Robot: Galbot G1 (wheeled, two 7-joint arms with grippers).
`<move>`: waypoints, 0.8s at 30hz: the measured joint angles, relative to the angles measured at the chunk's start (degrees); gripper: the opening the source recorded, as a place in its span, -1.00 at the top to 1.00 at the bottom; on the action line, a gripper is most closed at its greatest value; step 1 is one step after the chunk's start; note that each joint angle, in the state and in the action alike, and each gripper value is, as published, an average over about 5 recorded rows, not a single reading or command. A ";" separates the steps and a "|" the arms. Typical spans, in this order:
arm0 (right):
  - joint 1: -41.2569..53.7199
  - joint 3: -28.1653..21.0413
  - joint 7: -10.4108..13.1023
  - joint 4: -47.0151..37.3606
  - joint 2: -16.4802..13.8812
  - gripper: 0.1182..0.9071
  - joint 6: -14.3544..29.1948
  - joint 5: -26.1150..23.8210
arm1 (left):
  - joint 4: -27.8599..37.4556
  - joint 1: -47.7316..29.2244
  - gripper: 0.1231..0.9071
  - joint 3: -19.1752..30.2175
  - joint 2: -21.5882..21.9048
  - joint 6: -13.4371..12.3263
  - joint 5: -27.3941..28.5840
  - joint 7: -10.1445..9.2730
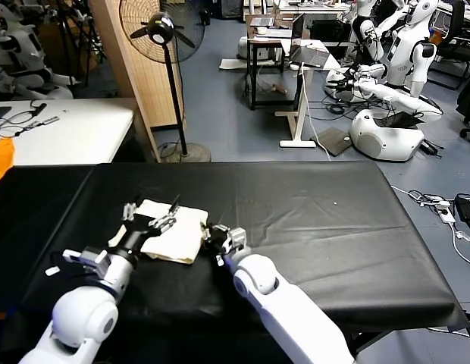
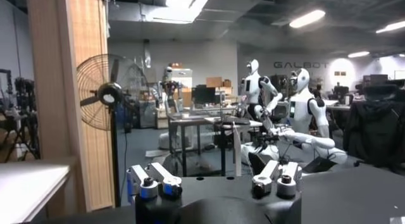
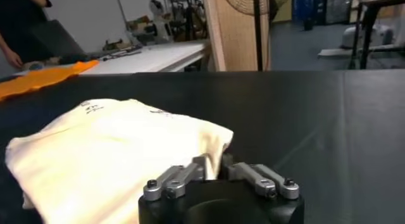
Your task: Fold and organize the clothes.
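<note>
One cream shirt (image 1: 171,231), folded into a compact bundle, is seen lying on the black table cover (image 1: 311,227) in the lower left part of the head view; both arms are reached in from the bottom edge of the frame toward it. The left gripper (image 1: 150,210) is held over the bundle's left half, its two fingers spread wide apart with nothing between them; in the left wrist view the same gripper (image 2: 214,180) is shown with its fingers well apart, pointed out at the room, and no cloth is seen there. The right gripper (image 1: 217,241) is placed just beside the bundle's right edge, low over the cover; in the right wrist view that gripper (image 3: 221,174) is shown with its fingertips drawn in close at the shirt's (image 3: 114,149) edge, but whether fabric is pinched cannot be told. A strip of orange cloth (image 1: 0,159) is visible at the left edge of the head view; a standing fan (image 1: 161,30) is seen at upper left, and white robots (image 1: 394,68) at upper right.
</note>
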 joint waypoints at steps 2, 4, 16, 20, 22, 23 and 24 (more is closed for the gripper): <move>-0.02 0.34 0.05 0.68 -0.82 0.98 -0.59 -0.22 | -0.12 0.09 -0.72 0.00 -0.04 0.05 -0.04 -0.03; 0.02 0.58 0.03 1.48 -1.72 0.98 -1.23 -0.72 | -0.35 0.17 -0.72 0.00 -0.09 0.17 -0.11 -0.07; -0.73 2.89 -0.61 6.85 -11.84 0.99 1.27 -7.35 | -1.26 0.26 -0.72 -0.15 -0.33 0.86 -1.74 -0.23; -1.94 4.99 -0.97 6.91 -15.06 0.99 2.79 -8.53 | -1.16 -0.03 -0.72 0.45 -0.76 1.01 -1.86 -0.27; -2.46 6.02 -1.46 6.53 -16.02 0.99 3.91 -9.10 | -1.14 -0.17 -0.72 0.84 -0.96 1.09 -1.85 -0.30; -2.70 6.55 -1.77 6.20 -16.32 0.99 4.77 -9.36 | -1.14 -0.21 -0.72 1.01 -1.04 1.13 -1.83 -0.31; -2.92 7.07 -2.06 5.80 -16.51 0.99 5.71 -9.64 | -1.13 -0.25 -0.72 1.16 -1.11 1.13 -1.81 -0.32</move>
